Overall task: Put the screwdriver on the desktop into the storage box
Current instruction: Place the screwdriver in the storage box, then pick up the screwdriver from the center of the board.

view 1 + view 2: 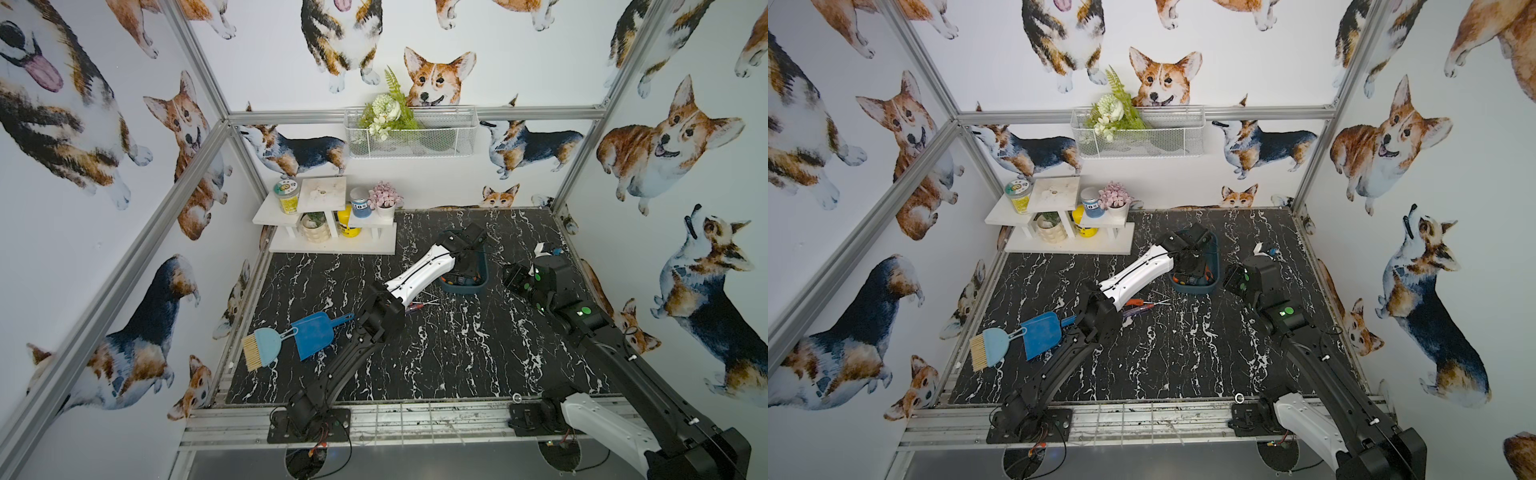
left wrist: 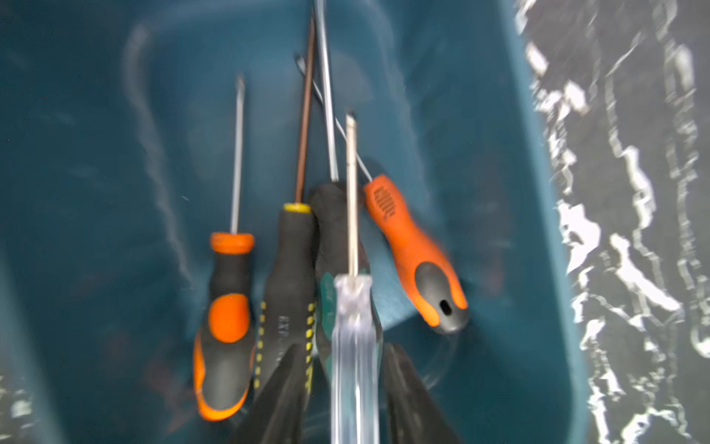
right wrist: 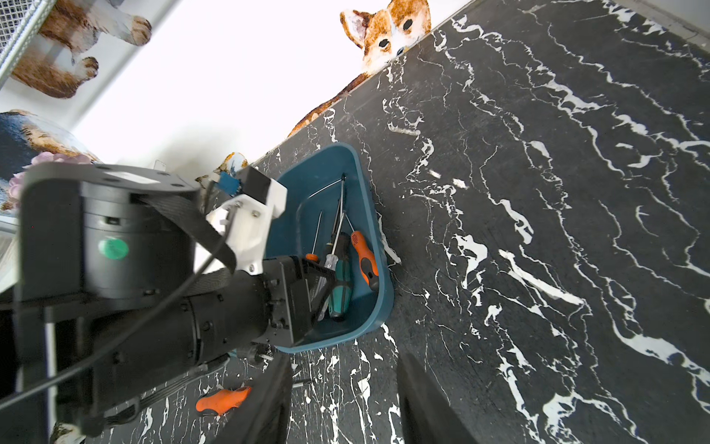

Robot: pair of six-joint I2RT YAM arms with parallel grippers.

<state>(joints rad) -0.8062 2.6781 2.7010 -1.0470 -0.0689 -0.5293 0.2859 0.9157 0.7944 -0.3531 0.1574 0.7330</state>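
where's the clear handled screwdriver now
Left wrist view: the clear-handled screwdriver lies in the storage box right of desktop centre, atop the green-handled screwdriver, between the jaws of the left gripper.

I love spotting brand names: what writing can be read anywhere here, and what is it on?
No text reads for certain.
On the orange screwdriver in the storage box: raised handle lettering, blurred.
On the black-and-yellow screwdriver: pale handle print, blurred.
On the blue-labelled jar on the white shelf: print too small.
On the green-lidded jar: label too small.
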